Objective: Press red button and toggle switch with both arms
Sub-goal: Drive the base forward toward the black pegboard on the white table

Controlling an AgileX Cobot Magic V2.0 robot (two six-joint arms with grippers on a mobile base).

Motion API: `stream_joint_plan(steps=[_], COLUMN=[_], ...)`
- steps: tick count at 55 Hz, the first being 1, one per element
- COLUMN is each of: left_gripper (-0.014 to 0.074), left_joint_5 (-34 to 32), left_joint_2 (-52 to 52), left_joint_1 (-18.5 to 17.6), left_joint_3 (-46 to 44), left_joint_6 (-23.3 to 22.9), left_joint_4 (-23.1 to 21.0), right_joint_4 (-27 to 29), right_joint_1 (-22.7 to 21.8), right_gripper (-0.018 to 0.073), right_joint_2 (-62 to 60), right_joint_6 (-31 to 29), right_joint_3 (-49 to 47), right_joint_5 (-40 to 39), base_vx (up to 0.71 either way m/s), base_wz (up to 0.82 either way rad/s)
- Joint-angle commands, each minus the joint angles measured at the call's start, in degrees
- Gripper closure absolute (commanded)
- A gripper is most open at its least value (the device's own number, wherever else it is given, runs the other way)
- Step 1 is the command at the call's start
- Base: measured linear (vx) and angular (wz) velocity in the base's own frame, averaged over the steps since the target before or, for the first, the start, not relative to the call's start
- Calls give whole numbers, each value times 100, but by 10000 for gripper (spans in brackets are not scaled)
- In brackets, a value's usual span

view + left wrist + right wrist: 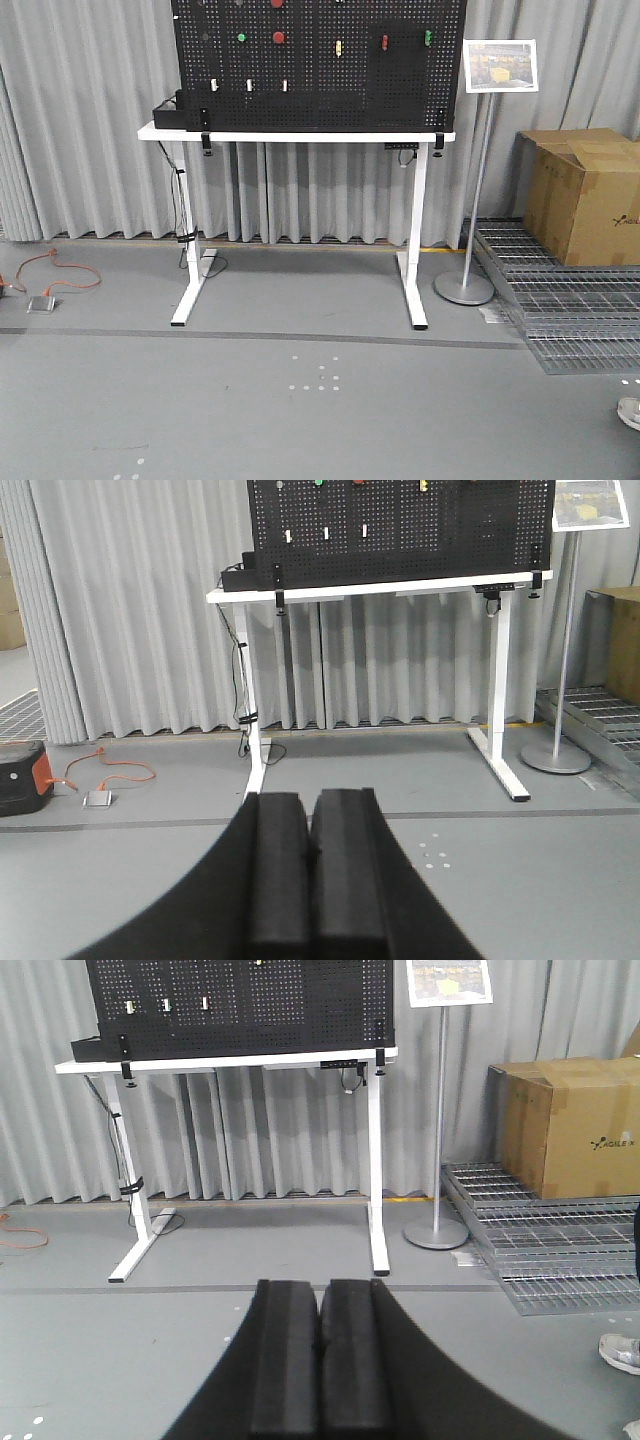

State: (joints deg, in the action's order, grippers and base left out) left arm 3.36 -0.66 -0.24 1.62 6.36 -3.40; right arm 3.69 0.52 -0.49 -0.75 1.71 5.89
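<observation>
Pincers on your left gripper (310, 815) and right gripper (320, 1298) are pressed together, empty, likely closed for approach, since the red button (279, 38) on the pegboard (330, 95) stands well ahead.

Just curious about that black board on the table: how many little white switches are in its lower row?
3, side by side low on the left of the pegboard: left switch, middle switch, right switch. Nothing seems to hide any of that row.

My left jaws sit closed, pads (280, 875) pressed flat together, pointing level ahead; my right jaws likewise, pads (285, 1360) touching
</observation>
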Motion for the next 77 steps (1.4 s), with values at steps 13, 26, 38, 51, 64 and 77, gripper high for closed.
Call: stream_joint_plan(steps=[13, 26, 38, 51, 64, 77], left_gripper=[594, 594, 594, 594, 594, 594], left_joint_5=[-482, -482, -482, -482, -482, -482], left_joint_2=[-26, -26, -26, -26, -26, -26], left_joint_1=[-24, -24, -24, -24, -24, -24], left_joint_3=[62, 62, 62, 62, 62, 62], left_joint_6=[-59, -59, -59, -59, -59, -59], left_joint_4=[-48, -48, -48, -48, -48, -48], right_joint_4=[-26, -26, -26, -26, -26, -26], right_joint_1=[-25, -25, -25, -25, -25, -25], right_gripper=[557, 557, 557, 557, 557, 557], right_joint_2=[-92, -92, -92, -92, -92, -92], right_joint_6=[-67, -67, -67, -67, -67, -67], right_joint_3=[37, 37, 37, 37, 37, 37], right_joint_5=[-452, -452, -452, -452, -452, -452], base_vx=[3, 7, 17, 29, 40, 51], base_wz=[-1, -3, 6, 16, -1, -6])
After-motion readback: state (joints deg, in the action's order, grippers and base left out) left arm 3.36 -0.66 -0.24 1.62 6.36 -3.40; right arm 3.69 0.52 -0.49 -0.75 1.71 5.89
